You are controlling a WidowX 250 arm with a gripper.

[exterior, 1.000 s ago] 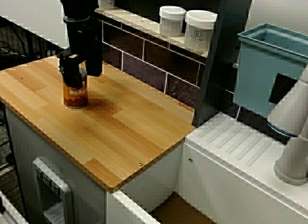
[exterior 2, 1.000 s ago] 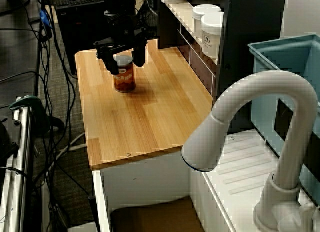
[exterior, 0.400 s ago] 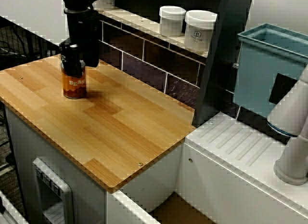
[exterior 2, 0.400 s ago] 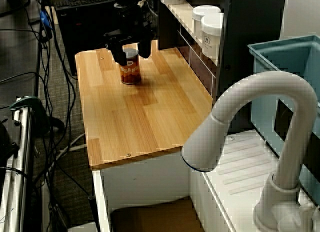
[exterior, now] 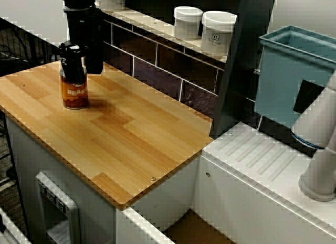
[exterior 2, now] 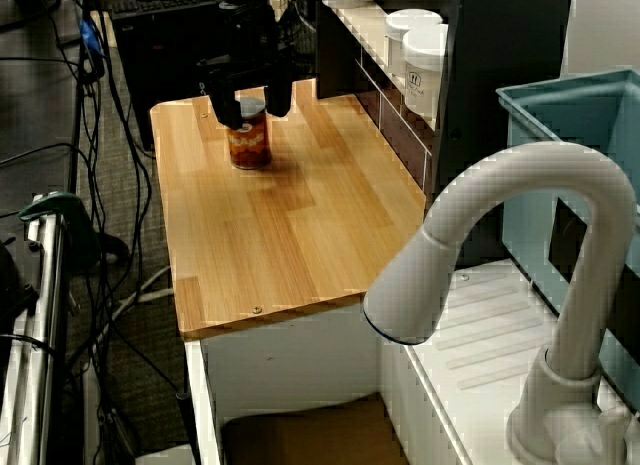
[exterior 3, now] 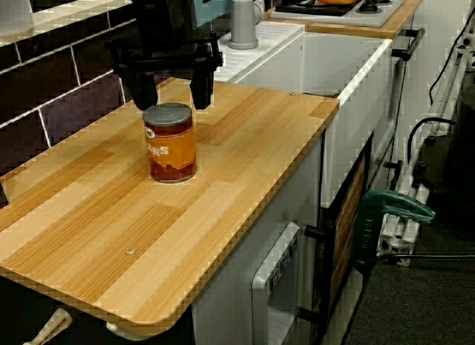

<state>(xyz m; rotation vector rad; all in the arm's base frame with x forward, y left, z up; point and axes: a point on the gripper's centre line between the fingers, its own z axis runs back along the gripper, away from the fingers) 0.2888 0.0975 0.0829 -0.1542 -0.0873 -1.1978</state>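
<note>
The arm hangs vertically from 12 o'clock, with the gripper (exterior 3: 171, 105) pointing straight down over the can (exterior 3: 171, 143). The fingers (exterior 3: 138, 93) are spread wider than the can, at its 9 and 3 o'clock, with the tips about level with the lid. They grip nothing, but one has pushed the can along the worktop. The can stands upright on the worktop (exterior 3: 237, 159), toward 10 o'clock in the view from above. Two jars (exterior: 188, 22) sit at the can's 2 o'clock.

We count one tin can (exterior: 74, 89), one tool (exterior 3: 171, 94), one wooden tabletop (exterior: 131, 134), three white jars (exterior: 187, 22) on one shelf (exterior: 152, 24), one blue bin (exterior: 286, 71), one white faucet (exterior 2: 490, 235), one white sink (exterior 3: 349, 70) and one stove (exterior 3: 334, 10).
</note>
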